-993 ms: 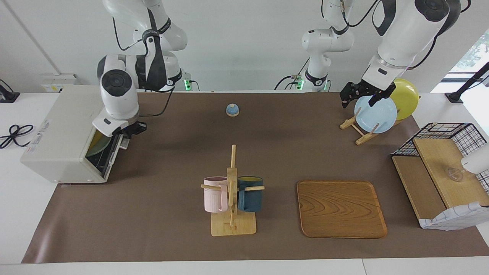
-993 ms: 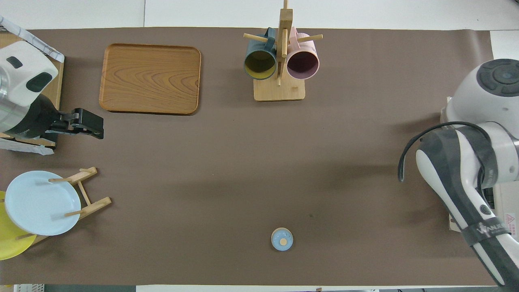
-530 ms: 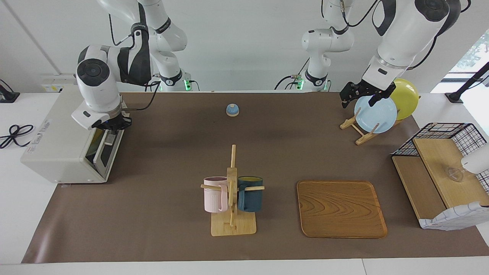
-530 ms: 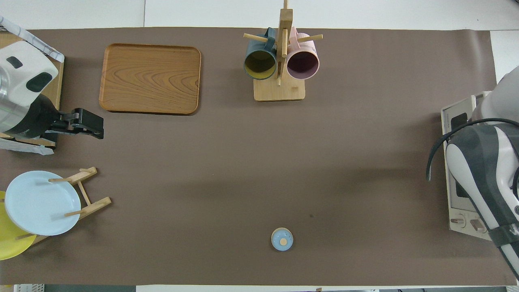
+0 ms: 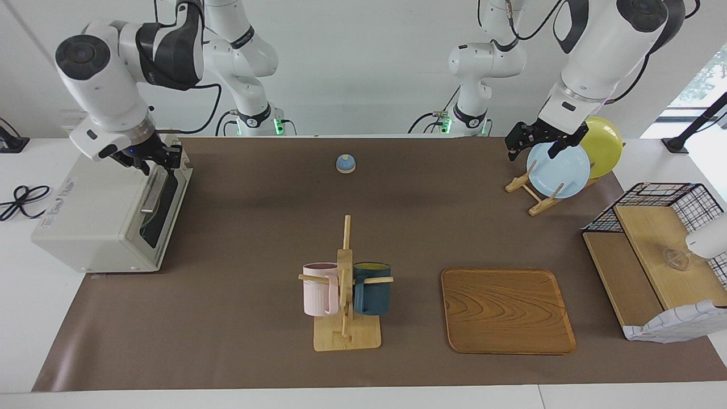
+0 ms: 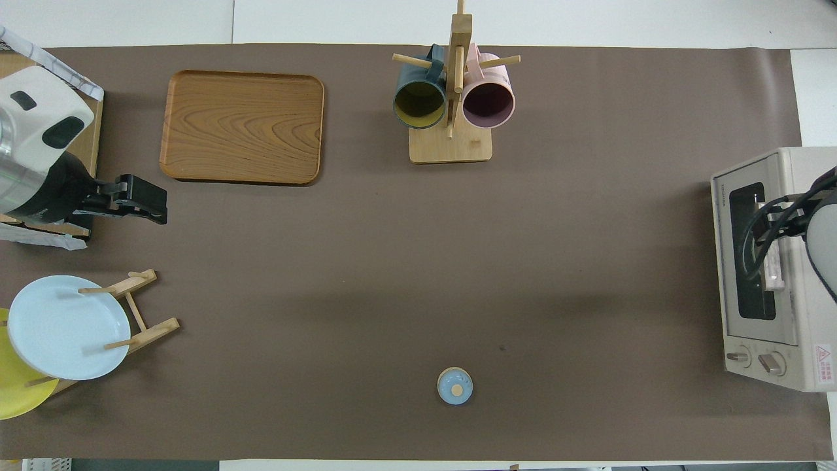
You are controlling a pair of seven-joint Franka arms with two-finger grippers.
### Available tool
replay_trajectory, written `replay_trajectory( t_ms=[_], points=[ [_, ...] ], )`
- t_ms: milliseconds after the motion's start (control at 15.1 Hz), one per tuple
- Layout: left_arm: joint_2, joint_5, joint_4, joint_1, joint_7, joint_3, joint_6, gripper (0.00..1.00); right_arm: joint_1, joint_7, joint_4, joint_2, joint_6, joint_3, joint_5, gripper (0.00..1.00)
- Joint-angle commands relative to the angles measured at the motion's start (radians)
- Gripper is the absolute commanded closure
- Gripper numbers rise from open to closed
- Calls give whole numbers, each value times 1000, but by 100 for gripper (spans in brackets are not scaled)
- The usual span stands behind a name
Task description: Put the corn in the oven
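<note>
The off-white oven (image 5: 96,210) stands at the right arm's end of the table, and its dark glass door (image 5: 162,207) is up and shut. The metal bar handle (image 5: 153,193) lies free on the door. My right gripper (image 5: 152,161) hangs open just above the door's top edge, holding nothing; in the overhead view the right gripper (image 6: 778,222) is over the oven (image 6: 762,366) door. The corn is hidden. My left gripper (image 5: 535,142) waits open and empty in the air by the plate rack, and shows as the left gripper (image 6: 145,204) in the overhead view.
A wooden rack holds a blue plate (image 5: 559,170) and a yellow plate (image 5: 605,145). A mug tree (image 5: 345,284) with a pink and a dark blue mug stands mid-table, beside a wooden tray (image 5: 507,311). A small blue bell (image 5: 345,163) sits near the robots. A wire shelf (image 5: 653,250) stands at the left arm's end.
The oven door has swung up from open to shut. My right gripper rose with it, then opened and came off the handle. The left arm has not moved.
</note>
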Motion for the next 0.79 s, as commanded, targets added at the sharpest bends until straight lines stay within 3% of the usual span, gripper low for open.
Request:
replay_trajectory(
  t_ms=[0, 530, 728],
  points=[
    [-7, -11, -8, 13, -8, -6, -7, 0, -7, -4, 37, 4, -37, 4, 73, 0],
    [-7, -11, -7, 13, -8, -6, -9, 0, 17, 68, 90, 16, -46, -9, 121, 0],
    [-7, -11, -7, 13, -8, -6, -7, 0, 80, 74, 139, 44, -68, -70, 112, 0]
  ],
)
